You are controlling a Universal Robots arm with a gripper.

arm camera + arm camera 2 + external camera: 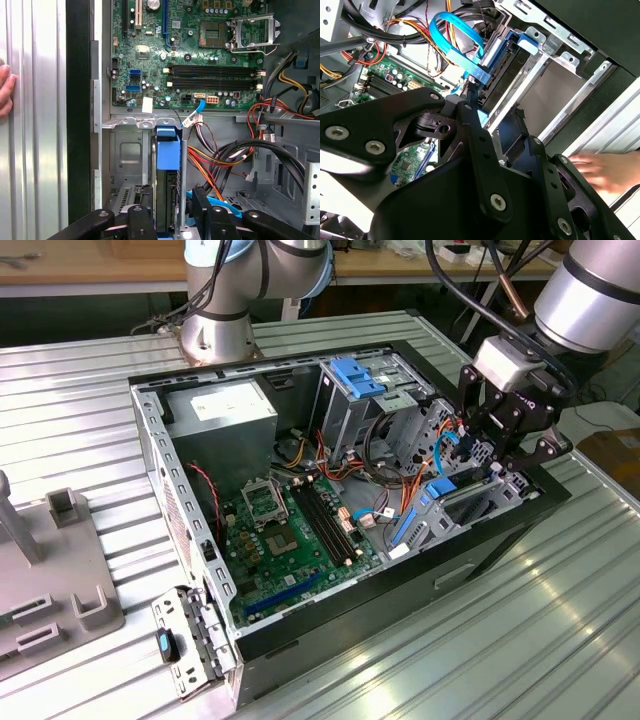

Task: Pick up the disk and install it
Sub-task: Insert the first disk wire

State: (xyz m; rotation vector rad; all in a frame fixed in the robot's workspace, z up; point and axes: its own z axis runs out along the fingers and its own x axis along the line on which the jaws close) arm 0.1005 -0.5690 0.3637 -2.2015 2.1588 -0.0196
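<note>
The disk [167, 155] stands on edge in the bay [130, 150] at the exterior view's right. The gripper's [170, 217] fingers [142, 220] are spread astride it, not clamping. Pressed askew, it could jam on the rail [183, 165], and the cables [220, 160] just beside could snag.

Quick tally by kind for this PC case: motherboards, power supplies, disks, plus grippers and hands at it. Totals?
motherboard: 1
power supply: 1
disk: 1
gripper: 1
hand: 1
Total: 5
</note>
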